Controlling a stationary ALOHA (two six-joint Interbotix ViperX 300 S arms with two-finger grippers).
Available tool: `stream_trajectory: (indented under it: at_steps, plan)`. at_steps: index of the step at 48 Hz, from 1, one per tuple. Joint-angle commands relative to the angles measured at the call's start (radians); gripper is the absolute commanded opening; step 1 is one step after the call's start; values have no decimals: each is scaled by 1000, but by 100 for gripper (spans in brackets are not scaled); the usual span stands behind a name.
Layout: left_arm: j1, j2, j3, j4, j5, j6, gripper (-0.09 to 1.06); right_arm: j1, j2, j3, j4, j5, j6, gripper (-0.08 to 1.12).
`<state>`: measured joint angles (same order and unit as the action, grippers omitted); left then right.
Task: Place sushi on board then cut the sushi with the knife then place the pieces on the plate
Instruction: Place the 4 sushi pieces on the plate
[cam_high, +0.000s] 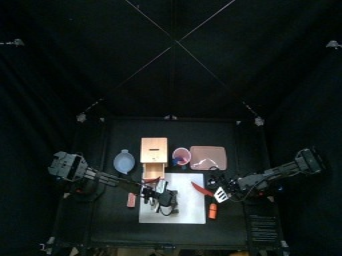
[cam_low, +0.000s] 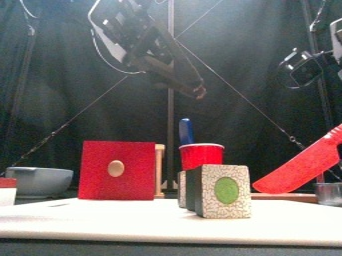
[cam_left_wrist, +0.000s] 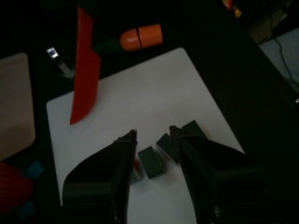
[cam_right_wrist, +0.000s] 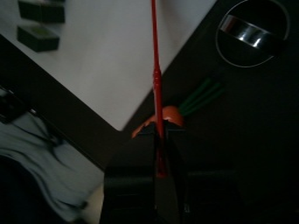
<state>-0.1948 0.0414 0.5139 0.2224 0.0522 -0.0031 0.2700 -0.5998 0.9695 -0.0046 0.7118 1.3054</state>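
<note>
On the white board stand dark green sushi blocks, the front one showing a green centre. My left gripper hangs open above them, well clear of the board in the front view. In the top view it covers most of the blocks. My right gripper is shut on the red knife, whose blade slants over the board's right part, apart from the blocks. The pink tray lies at the back right.
A wooden box with a red drawer front stands behind the board, with a red cup holding a blue knife beside it. A blue-grey bowl sits at the left. A toy carrot and a metal cutter lie off the board's right edge.
</note>
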Motion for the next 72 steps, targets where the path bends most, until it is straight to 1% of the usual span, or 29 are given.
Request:
stream_trajectory:
  at_steps: [1,2,7,11,12,13,14,15,18,25,27,29,31,35,38,41,44,46,50,52,56,60,61,64,71,72]
  plan:
    - [14,-51,21,6,-92,2,76,3,14,-5,-5,-107,100,43]
    - [17,-57,38,6,-123,3,76,3,18,2,2,-132,121,43]
    - [28,-87,97,6,-221,5,76,5,38,25,21,-207,176,49]
    - [40,-117,149,6,-307,5,76,5,71,41,46,-267,224,57]
    - [46,-127,169,6,-342,6,76,6,83,44,49,-285,233,60]
    - [51,-135,183,6,-367,6,76,5,95,48,52,-302,242,63]
    - [52,-138,189,5,-379,6,76,5,107,49,54,-318,250,65]
    - [60,-149,207,5,-420,8,76,6,121,48,55,-333,256,68]
    - [74,-169,242,5,-503,9,76,11,173,38,57,-374,275,77]
    - [103,-204,321,6,-692,12,76,28,284,-12,61,-416,287,92]
    - [109,-212,339,6,-729,12,76,32,322,-37,61,-414,287,96]
    - [114,-219,354,6,-752,14,76,37,353,-57,63,-413,287,98]
    - [115,-224,367,8,-767,15,76,37,383,-77,63,-407,285,99]
    - [117,-235,388,6,-770,31,76,41,448,-124,54,-360,276,100]
    - [117,-238,394,5,-770,41,76,43,480,-152,40,-316,267,100]
    - [115,-238,397,2,-770,55,76,44,500,-175,-2,-264,252,100]
    - [114,-238,396,-2,-770,64,76,38,506,-199,-72,-210,222,100]
    - [112,-238,393,-9,-770,71,76,37,506,-213,-117,-187,204,100]
    - [110,-238,393,-32,-775,84,76,32,505,-247,-222,-156,170,100]
    - [110,-238,393,-41,-775,87,76,18,500,-270,-307,-152,129,100]
    - [109,-238,396,-80,-778,97,76,-6,494,-310,-437,-152,38,100]
    - [110,-238,399,-121,-778,104,76,-31,495,-348,-515,-152,-83,100]
    - [112,-238,402,-137,-778,106,76,-38,497,-357,-522,-152,-117,100]
    - [115,-238,405,-170,-778,107,76,-72,505,-383,-514,-152,-222,100]
    - [117,-238,416,-249,-778,109,76,-146,540,-426,-405,-153,-506,100]
    - [117,-238,420,-264,-778,109,76,-152,548,-433,-387,-155,-546,100]
